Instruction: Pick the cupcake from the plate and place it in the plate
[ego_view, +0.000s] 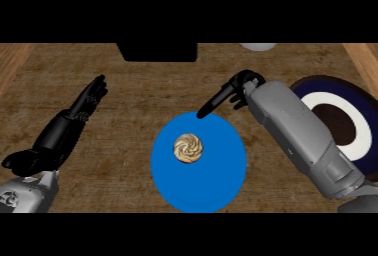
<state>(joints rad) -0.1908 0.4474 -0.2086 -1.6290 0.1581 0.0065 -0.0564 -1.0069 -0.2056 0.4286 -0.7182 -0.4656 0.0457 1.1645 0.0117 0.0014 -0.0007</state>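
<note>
Swirled tan cupcake (188, 148) sitting near the middle of a glossy blue plate (221, 185), navy-and-white ringed plate (359, 125) at right, rough brown wooden counter (125, 130), right hand (225, 96) fingers straight, empty, above blue rim, left hand (70, 122) flat, resting.

Two plates are sitting on the worktop: a blue plate (214, 190) near its front edge, and a navy, white-ringed plate (363, 131) at its right edge. One cupcake (188, 148) is lying on the blue one. A single black box (158, 52) and a single pale round item (258, 46) are showing along the back edge.
</note>
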